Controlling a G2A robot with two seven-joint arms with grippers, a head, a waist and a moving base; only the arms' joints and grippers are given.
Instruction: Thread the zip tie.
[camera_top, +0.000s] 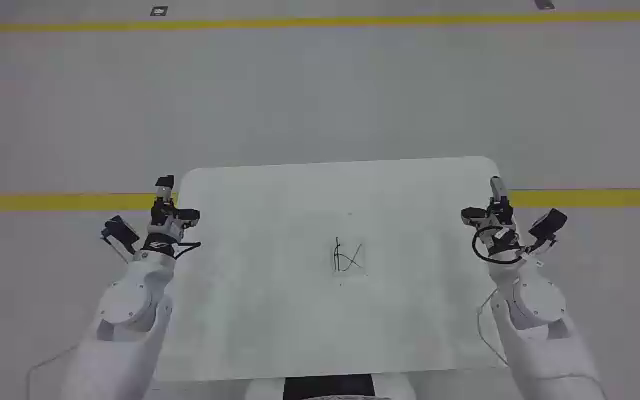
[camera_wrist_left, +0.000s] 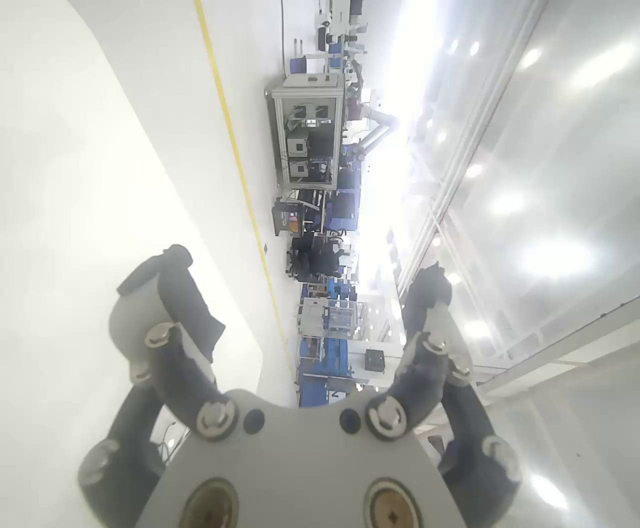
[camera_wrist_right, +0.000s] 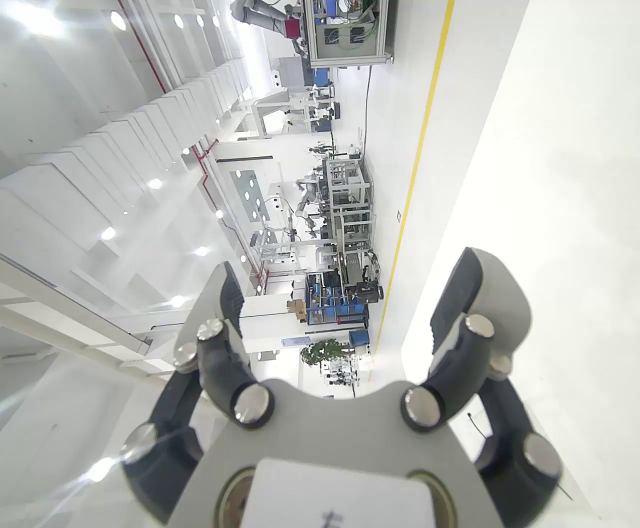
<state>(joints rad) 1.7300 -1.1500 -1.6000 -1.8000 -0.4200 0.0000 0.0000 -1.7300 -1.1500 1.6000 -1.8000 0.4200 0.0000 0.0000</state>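
Note:
Thin dark zip ties (camera_top: 347, 258) lie crossed over one another near the middle of the white table (camera_top: 260, 230). My left gripper (camera_top: 165, 198) hangs at the table's left edge, well away from them. In its own view the left gripper (camera_wrist_left: 300, 285) is open, with nothing between its dark fingers (camera_wrist_left: 172, 295). At the table's right edge my right gripper (camera_top: 497, 195) is just as far from the ties. Its own view shows the right gripper (camera_wrist_right: 347, 285) open and empty too. A thin black cable loops at its wrist.
The table's rounded far corners and side edges run close by both grippers. Yellow floor lines (camera_top: 60, 201) cross behind the table. Workshop racks and machines (camera_wrist_left: 310, 140) stand far off in the room.

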